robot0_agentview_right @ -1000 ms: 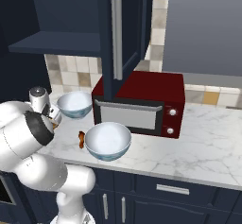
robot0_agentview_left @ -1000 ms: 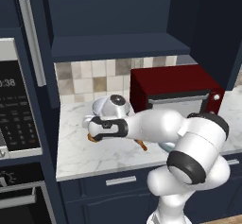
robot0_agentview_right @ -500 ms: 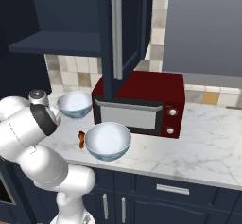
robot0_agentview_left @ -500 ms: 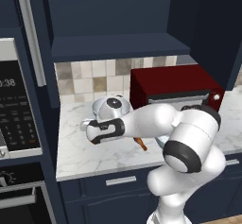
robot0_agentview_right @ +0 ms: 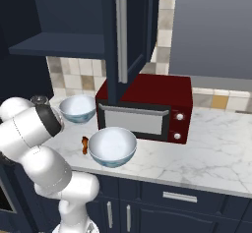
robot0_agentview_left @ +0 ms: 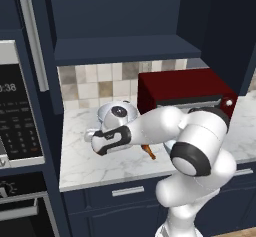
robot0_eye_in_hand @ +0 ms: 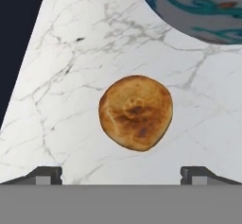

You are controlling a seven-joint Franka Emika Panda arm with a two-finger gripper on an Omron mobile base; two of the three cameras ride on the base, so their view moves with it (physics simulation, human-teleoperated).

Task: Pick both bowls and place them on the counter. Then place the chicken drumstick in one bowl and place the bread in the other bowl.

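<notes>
We see the marble table [robot0_agentview_right: 211,148] carrying a red microwave [robot0_agentview_right: 147,106], with one patterned bowl [robot0_agentview_right: 112,146] in front of it and the other bowl [robot0_agentview_right: 77,108] at ten o'clock from the first. The chicken drumstick [robot0_agentview_right: 84,145] lies on the slab just at nine o'clock of the nearer bowl. Our claw [robot0_eye_in_hand: 121,173] hangs spread wide, gripping nothing, above the bread [robot0_eye_in_hand: 135,112], which rests on the marble; a bowl's wall curves at one o'clock there.
</notes>
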